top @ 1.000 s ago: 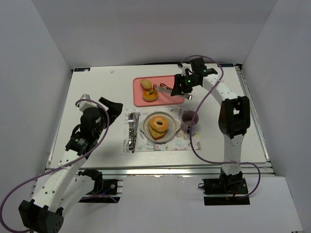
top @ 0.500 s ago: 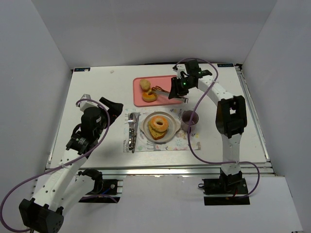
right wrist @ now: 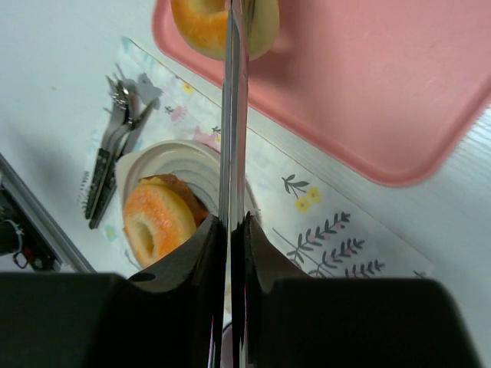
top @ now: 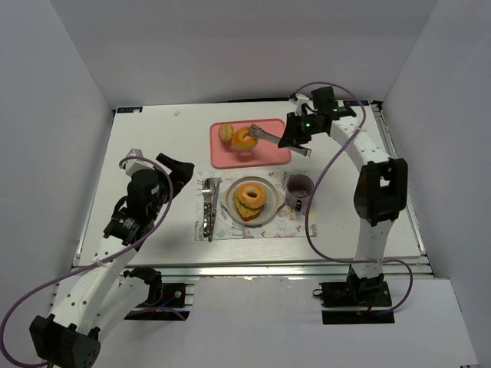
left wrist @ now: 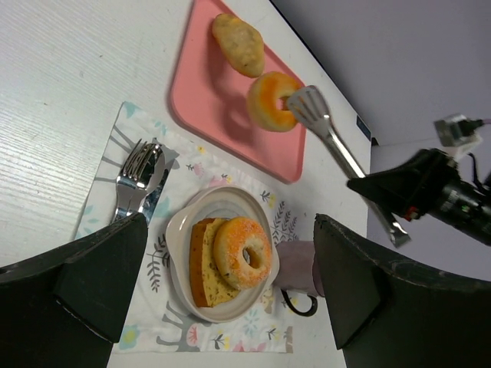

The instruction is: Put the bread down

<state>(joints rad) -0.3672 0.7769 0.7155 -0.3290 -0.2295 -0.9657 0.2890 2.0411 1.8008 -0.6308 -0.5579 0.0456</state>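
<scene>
My right gripper [top: 295, 132] is shut on a pair of metal tongs [top: 268, 135]. The tongs' tips pinch a ring-shaped bread [top: 244, 138], held on edge just above the pink tray [top: 265, 153]. In the right wrist view the tongs [right wrist: 234, 115] run straight out from between my fingers to that ring [right wrist: 203, 23]. An oval roll [top: 226, 133] lies on the tray beside it. A second ring bread [top: 250, 196] leans on a bread slice [left wrist: 201, 264] in the white plate [top: 230, 201]. My left gripper [top: 175, 170] hangs open over the table's left side, holding nothing.
A purple mug [top: 299, 186] stands right of the plate on a patterned placemat [top: 285, 228]. A fork and spoon [top: 209, 205] lie on the mat's left edge. White walls close in the table on three sides.
The tongs have closed on the ring bread and lifted it back and to the right, tipped on edge. The right arm pulled back to the right. The left arm stayed still.
</scene>
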